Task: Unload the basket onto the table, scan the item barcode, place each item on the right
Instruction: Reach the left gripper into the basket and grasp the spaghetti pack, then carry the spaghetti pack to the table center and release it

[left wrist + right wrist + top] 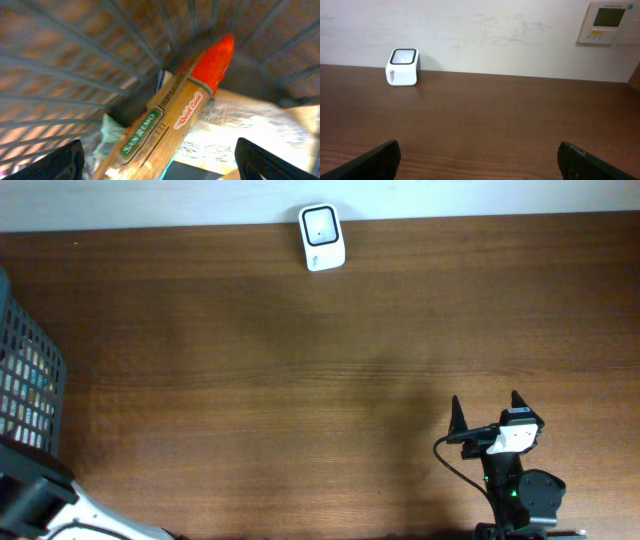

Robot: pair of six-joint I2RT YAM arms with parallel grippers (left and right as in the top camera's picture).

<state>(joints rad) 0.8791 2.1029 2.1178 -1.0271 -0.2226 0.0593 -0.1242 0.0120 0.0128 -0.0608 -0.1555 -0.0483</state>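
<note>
The step in hand is the pick, judging by where the arms are. The left gripper point(157, 150) hangs inside the wire basket point(28, 380) at the table's point(300, 400) 9 o'clock edge. Its fingers point(55, 162) are spread wide and hold nothing. Between and beyond them lies the San Remo Quick Cook packet point(165, 115), a long tan pack set diagonally with its red end toward 1 o'clock. It rests on other printed packaging point(250, 125).

The right gripper point(488, 412) waits near the table's 5 o'clock corner, also wide open and empty. It faces the white barcode scanner point(322, 237), which stands at 12 o'clock against the wall.

Next, the left arm probably needs to descend and close its 2 fingers across the pack's narrow width. It can then lift the pack clear of the basket wires and carry it toward the scanner. I cannot see a barcode from here.
</note>
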